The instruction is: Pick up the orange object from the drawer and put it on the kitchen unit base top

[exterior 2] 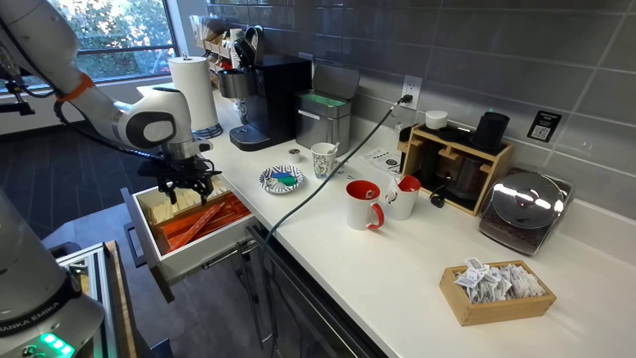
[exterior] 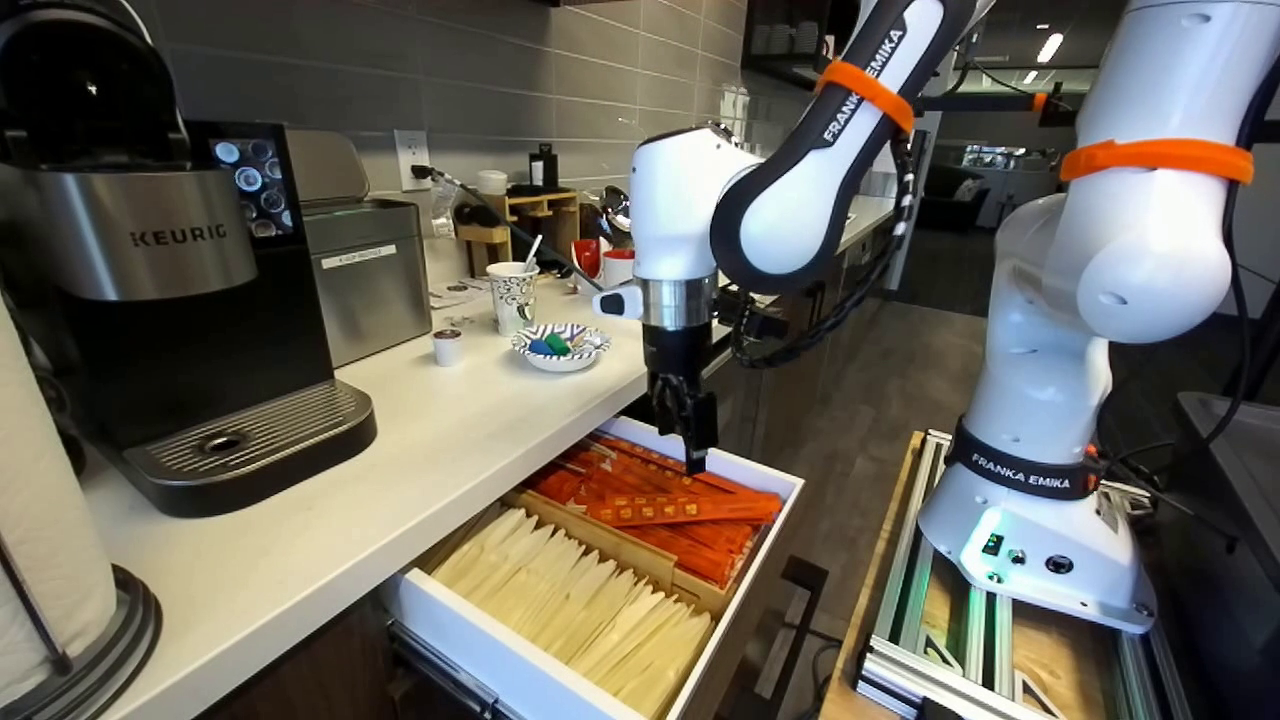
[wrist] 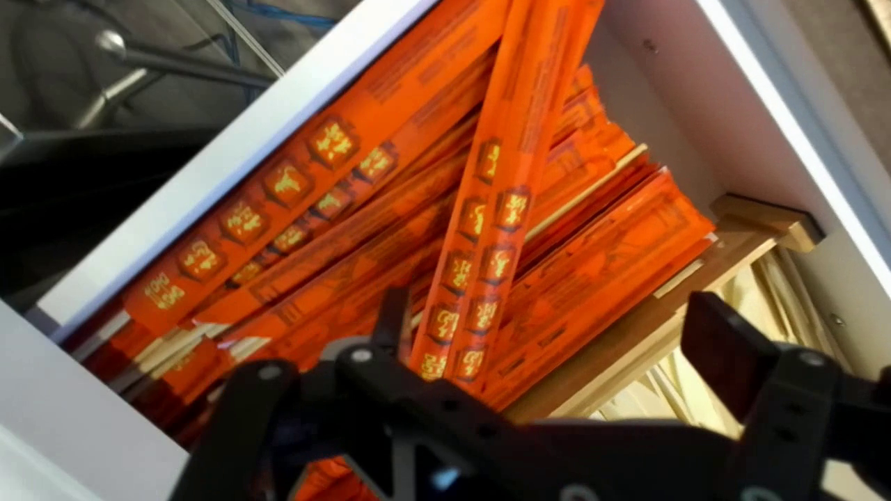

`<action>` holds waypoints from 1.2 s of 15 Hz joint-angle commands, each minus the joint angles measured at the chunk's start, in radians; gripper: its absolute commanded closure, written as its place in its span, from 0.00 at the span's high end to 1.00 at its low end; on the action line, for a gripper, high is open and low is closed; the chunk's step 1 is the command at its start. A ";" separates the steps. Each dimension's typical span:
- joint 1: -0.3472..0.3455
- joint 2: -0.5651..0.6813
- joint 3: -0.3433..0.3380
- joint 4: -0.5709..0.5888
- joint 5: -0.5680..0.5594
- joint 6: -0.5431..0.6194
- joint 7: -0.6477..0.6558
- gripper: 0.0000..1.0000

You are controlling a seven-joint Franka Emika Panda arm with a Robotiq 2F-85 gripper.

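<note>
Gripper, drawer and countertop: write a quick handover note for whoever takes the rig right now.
Gripper: open, holding nothing, above the drawer.
Orange pieces: in their drawer compartment, some lying across others; cream sticks in the next compartment.
Countertop: beside the drawer and higher up; the piece goes there.
Done: drawer open, gripper over it.
Left: close on one orange piece, lift it clear of the drawer, set it on the countertop.

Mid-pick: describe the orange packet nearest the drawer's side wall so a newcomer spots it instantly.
Below the pale countertop, find the open white drawer. In the wrist view, follow its upper-left wall. The gold-marked packet lies closest to that wall and runs along it, unlike the slanting packets on top.
</note>
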 commanded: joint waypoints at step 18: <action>-0.151 0.335 0.123 0.007 -0.041 0.400 0.017 0.18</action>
